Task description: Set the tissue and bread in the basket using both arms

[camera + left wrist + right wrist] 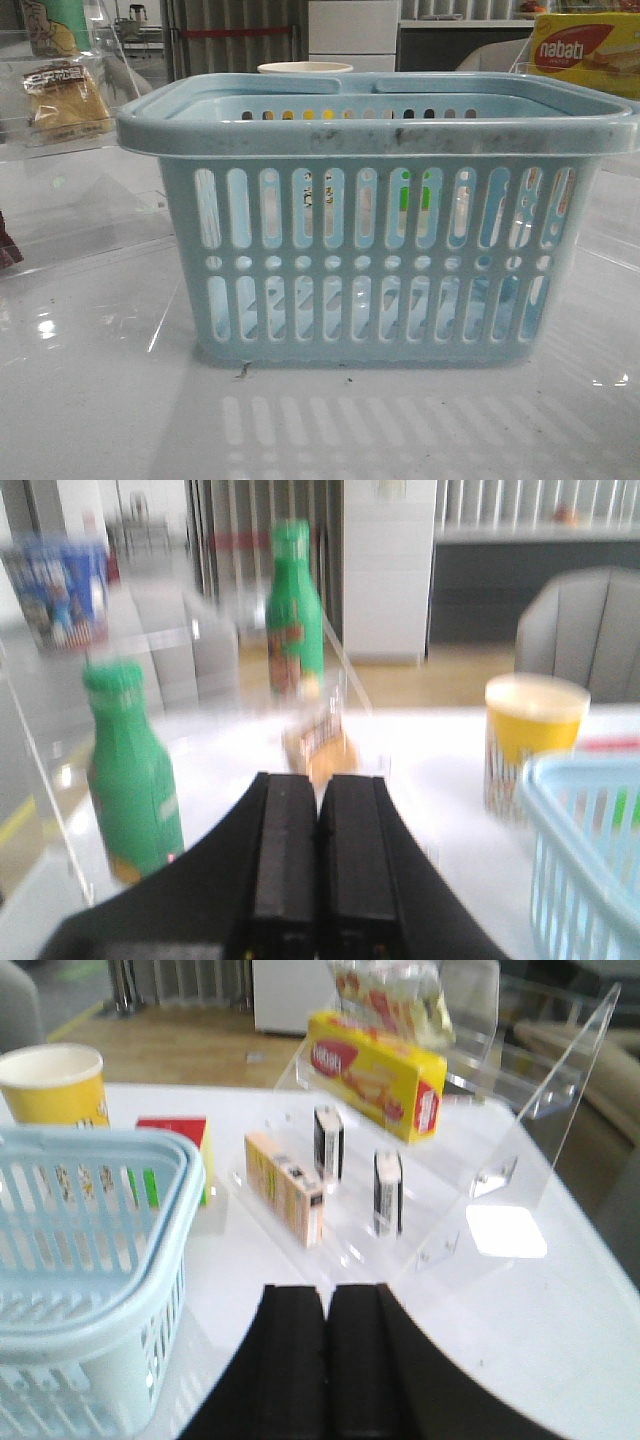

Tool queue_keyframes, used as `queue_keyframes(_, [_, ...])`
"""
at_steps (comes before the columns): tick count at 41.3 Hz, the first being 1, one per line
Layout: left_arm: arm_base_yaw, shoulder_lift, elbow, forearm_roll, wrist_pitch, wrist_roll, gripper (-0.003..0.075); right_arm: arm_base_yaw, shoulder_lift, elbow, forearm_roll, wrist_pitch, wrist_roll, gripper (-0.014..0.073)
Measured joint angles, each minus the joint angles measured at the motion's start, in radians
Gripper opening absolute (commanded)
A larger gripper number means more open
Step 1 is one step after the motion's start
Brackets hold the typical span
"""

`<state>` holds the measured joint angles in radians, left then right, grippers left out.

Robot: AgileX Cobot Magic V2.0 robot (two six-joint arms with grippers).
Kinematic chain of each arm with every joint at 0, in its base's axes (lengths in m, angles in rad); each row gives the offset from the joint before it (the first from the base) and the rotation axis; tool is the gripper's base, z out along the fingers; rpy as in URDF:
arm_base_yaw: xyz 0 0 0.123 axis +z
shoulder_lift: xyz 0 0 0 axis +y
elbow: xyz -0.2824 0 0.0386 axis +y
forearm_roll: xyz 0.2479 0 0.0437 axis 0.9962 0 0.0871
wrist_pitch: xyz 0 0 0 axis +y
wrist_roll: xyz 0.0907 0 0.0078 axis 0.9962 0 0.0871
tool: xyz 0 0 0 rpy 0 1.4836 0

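left gripper (pixel 318 880) fingers pressed together, holding nothing | right gripper (pixel 327 1370) same | basket (pixel 375 130) centre table (bread (pixel 65 100) on the clear shelf, apart)

Left gripper (pixel 320 870) seen as matte black, two flat rectangular fingers (pixel 284 860) on a broad flared base, right gripper (pixel 326 1360) likewise black, rounded blocky fingers (pixel 295 1360)

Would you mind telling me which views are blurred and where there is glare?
Left wrist view: blurred throughout, the green bottles smeared; left pincer shut. Front view: sharp on the basket, with glare patches on the table. Right wrist view: mildly soft, a bright reflection on the acrylic stand; right pincer shut.
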<state>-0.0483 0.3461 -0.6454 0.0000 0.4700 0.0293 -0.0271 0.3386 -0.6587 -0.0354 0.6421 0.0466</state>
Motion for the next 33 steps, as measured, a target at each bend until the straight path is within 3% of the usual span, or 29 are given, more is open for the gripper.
queue_keyframes(11, [0.0,0.139,0.046,0.0,0.141,0.0,0.009,0.0,0.133,0.0,0.0,0.101,0.0,0.0029])
queue_keyframes(22, [0.0,0.223,0.073,0.0,0.153,0.0,0.0093,0.0,0.208,0.033,0.0,0.124,0.0,0.0036])
queue_keyframes(27, [0.0,0.242,0.074,0.0,0.153,0.0,0.0176,0.0,0.239,0.048,0.0,0.128,-0.002,0.0199])
queue_keyframes(33, [0.0,0.257,0.074,0.0,0.153,0.0,0.0416,0.0,0.271,0.048,0.001,0.128,-0.006,0.0487])
